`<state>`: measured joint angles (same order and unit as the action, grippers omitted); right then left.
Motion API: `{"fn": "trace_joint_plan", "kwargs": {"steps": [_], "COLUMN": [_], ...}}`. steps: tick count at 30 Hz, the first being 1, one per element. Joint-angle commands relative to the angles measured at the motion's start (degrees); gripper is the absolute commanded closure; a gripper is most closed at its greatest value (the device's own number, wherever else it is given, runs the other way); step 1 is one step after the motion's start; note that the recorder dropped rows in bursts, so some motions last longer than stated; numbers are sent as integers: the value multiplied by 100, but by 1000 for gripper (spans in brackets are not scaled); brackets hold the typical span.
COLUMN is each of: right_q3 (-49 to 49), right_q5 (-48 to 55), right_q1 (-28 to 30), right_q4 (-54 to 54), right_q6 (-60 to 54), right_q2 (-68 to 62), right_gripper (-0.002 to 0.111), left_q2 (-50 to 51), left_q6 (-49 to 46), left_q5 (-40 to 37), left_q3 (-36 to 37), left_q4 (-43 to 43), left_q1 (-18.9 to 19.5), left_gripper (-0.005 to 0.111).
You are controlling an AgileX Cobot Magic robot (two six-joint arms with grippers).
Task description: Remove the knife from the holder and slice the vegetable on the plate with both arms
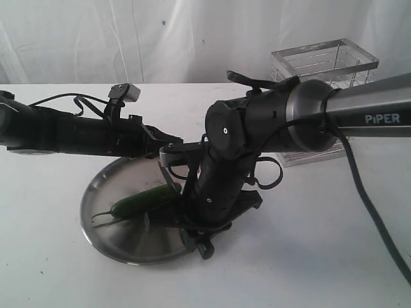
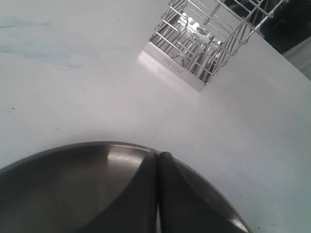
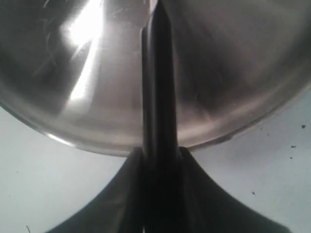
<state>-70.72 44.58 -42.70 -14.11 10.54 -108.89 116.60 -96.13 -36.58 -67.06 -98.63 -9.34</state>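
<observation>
The steel plate [image 1: 128, 247] lies on the white table with the green vegetable [image 1: 138, 204] across its left half. My right gripper [image 3: 160, 150] is shut on the dark knife [image 3: 158, 73], whose narrow blade points out over the plate [image 3: 233, 73]. In the exterior view that right gripper [image 1: 204, 242] hangs at the plate's near right rim. My left gripper [image 2: 159, 158] is shut with nothing between its fingers, its tips over the far rim of the plate [image 2: 73, 184]. The vegetable shows in neither wrist view. The wire holder [image 1: 324, 64] stands at the back right.
The right arm's grey PiPER tube [image 1: 366, 106] crosses in front of the holder, and its cable [image 1: 372, 205] trails over the table at the right. The holder [image 2: 204, 43] stands beyond the plate in the left wrist view. A white curtain closes the back.
</observation>
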Motion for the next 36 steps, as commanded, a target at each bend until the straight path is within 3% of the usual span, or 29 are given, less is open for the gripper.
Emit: {"fn": "trace_joint_plan", "kwargs": {"steps": [1, 10, 19, 36], "right_q3": [15, 15, 15, 15], "right_q5": [-57, 104, 35, 30], "right_q1": [-18, -143, -823, -863], "right_q4": [314, 959, 2470, 2196], "right_q6": [232, 839, 2861, 2796], "right_q2": [25, 25, 25, -37], "right_gripper": [108, 108, 108, 108], "left_q2": [-5, -5, -5, 228], "left_q6": [-30, -30, -30, -30], "left_q5": [-339, -468, -452, -561], "left_q3": [-91, -101, -101, -101], "left_q4": [-131, -131, -131, -131], "left_q1": [11, 11, 11, 1], "left_gripper": [107, 107, 107, 107]}}
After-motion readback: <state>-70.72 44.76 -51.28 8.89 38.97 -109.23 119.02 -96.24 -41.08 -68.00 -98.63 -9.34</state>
